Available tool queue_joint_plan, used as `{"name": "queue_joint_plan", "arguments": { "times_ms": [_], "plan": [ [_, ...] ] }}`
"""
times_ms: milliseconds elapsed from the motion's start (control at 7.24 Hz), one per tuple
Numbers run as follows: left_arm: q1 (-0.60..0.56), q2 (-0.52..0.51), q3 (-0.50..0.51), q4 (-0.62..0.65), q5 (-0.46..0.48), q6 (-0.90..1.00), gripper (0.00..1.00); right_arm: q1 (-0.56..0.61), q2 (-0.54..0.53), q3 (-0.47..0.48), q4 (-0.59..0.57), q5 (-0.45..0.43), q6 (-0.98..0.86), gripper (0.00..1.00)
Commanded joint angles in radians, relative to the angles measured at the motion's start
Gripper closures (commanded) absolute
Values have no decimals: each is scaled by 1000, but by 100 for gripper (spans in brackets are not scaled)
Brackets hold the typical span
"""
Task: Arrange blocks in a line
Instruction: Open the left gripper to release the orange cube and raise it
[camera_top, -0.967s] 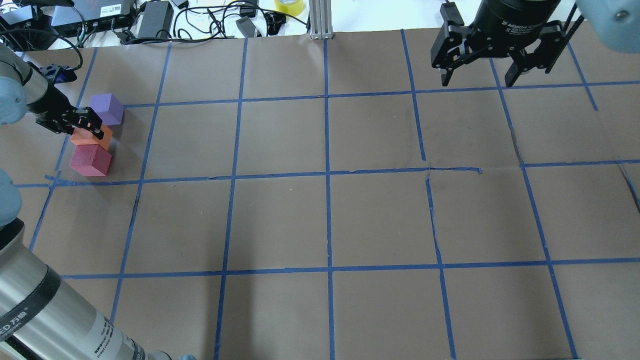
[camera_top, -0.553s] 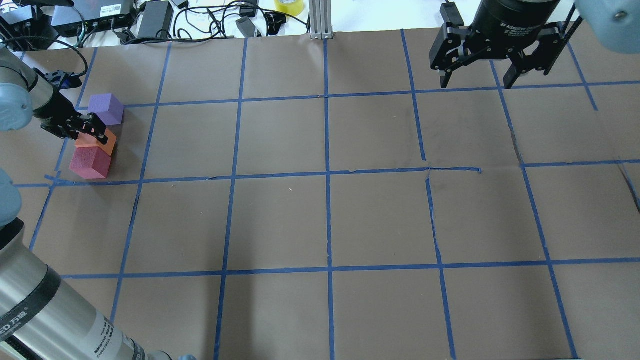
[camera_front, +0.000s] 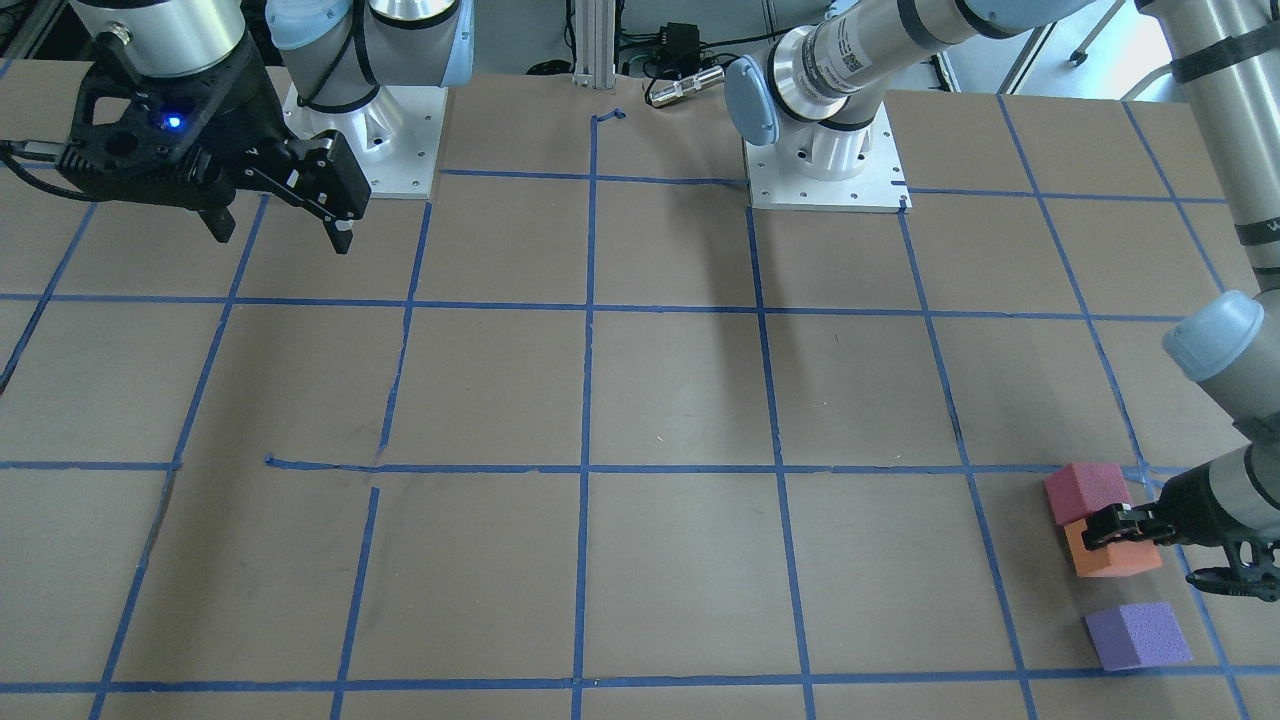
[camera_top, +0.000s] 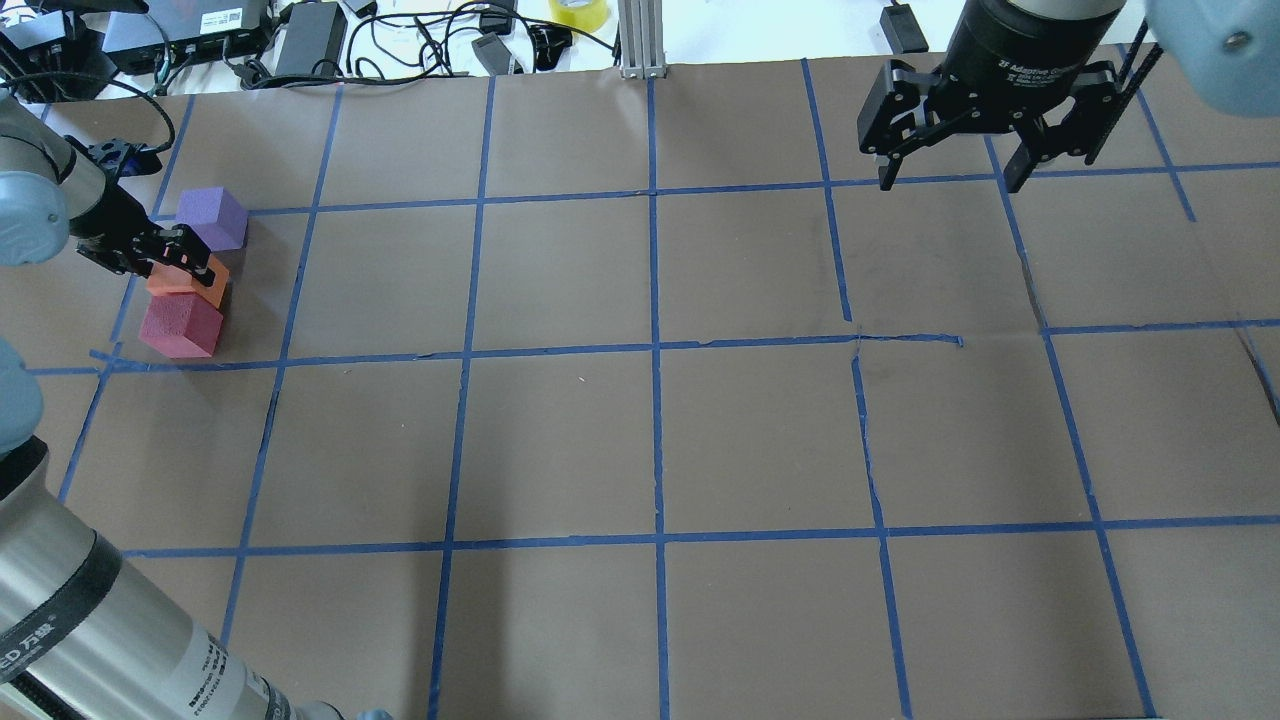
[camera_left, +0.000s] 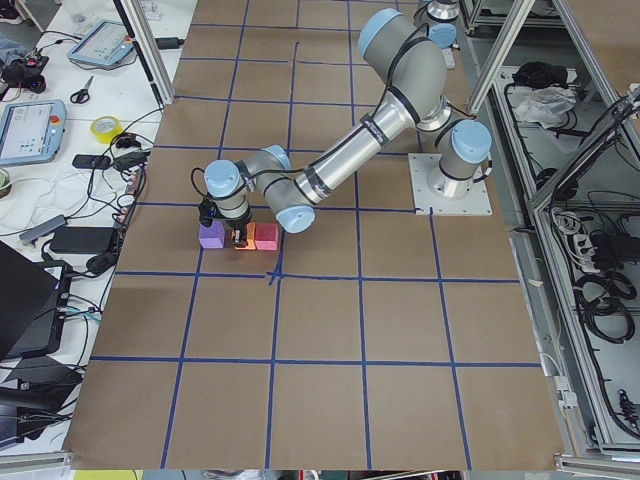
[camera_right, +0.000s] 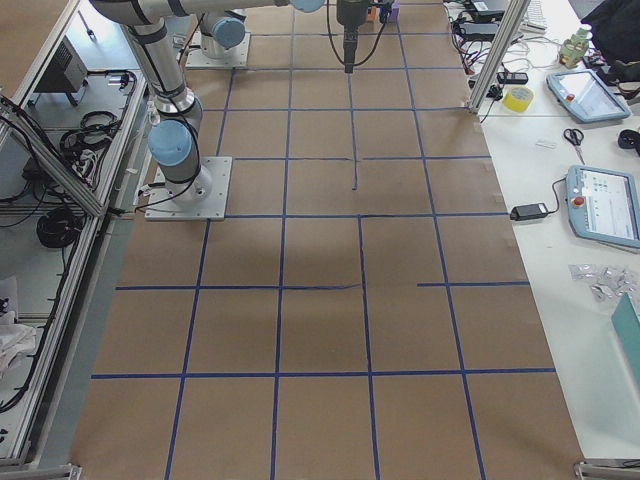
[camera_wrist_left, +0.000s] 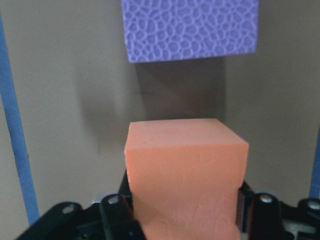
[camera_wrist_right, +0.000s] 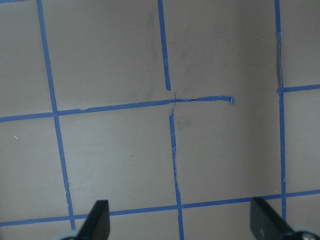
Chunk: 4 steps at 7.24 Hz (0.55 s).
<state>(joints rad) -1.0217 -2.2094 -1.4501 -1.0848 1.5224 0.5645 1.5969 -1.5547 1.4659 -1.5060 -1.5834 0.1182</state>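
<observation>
left tool (camera_top: 185, 262): clamped on orange block (camera_front: 1115, 560) | orange block: seen between pinkish-red block (camera_top: 180, 325) and purple block (camera_top: 212, 218) on table (camera_top: 650, 440) | right tool (camera_top: 948, 186): held apart

The orange block (camera_wrist_left: 185, 165) is light orange, the red block (camera_top: 180, 326) is pinkish-red, and the purple block (camera_wrist_left: 190, 27) shows a fine cell pattern. The table (camera_top: 560, 440) is brown, with a grid of blue tape (camera_top: 657, 440). The right gripper (camera_top: 948, 183) is black.
</observation>
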Motion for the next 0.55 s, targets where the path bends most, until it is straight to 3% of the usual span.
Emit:
{"name": "queue_joint_plan", "arguments": {
  "times_ms": [0, 276, 414],
  "plan": [
    [0, 10, -1, -1, -7, -12, 4, 0, -11, 16, 16, 3, -9, 0],
    [-24, 60, 0, -21, -1, -15, 4, 0, -15, 14, 17, 6, -8, 0],
    [-76, 121, 11, -121, 11, -27, 3, 0, -16, 14, 17, 6, -6, 0]
  ]
}}
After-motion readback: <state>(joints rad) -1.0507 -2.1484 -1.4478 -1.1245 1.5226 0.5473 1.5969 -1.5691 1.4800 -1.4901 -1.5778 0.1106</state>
